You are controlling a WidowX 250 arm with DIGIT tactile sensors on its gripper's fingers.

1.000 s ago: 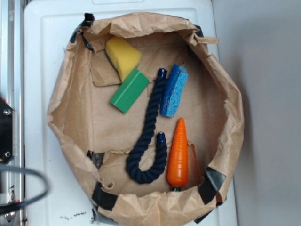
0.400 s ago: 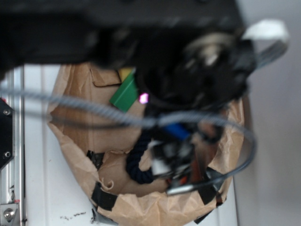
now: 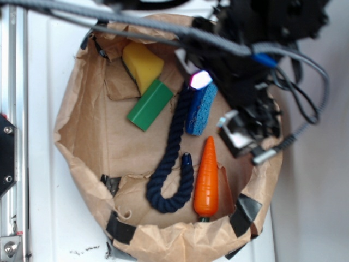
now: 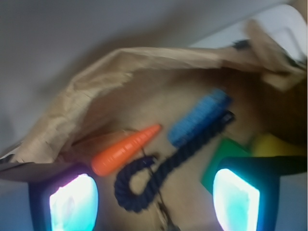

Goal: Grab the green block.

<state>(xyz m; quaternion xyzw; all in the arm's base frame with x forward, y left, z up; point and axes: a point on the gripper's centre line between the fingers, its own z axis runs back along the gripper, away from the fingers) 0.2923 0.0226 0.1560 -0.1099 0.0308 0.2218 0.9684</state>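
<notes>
Two fingers (image 4: 73, 202) spread wide, holding nothing; gripper (image 4: 154, 199) apart from green block (image 3: 150, 105), block at their 1 o'clock. Inside brown paper bag (image 3: 82, 136), left to right: yellow sponge (image 3: 142, 64), green block touching it, navy rope (image 3: 170, 164), blue sponge (image 3: 199, 109), orange carrot (image 3: 207, 177).

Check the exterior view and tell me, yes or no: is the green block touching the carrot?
No. The green block lies against the yellow sponge, while the carrot sits apart beyond the dark rope.

Sitting inside one crumpled brown paper bag (image 3: 82, 136) are five things: one solid green rectangular block (image 3: 150, 105), one yellow wedge sponge (image 3: 142, 64), one rough blue sponge (image 3: 199, 112), one dark-blue rope (image 3: 170, 164), one orange plastic carrot (image 3: 207, 180).
</notes>
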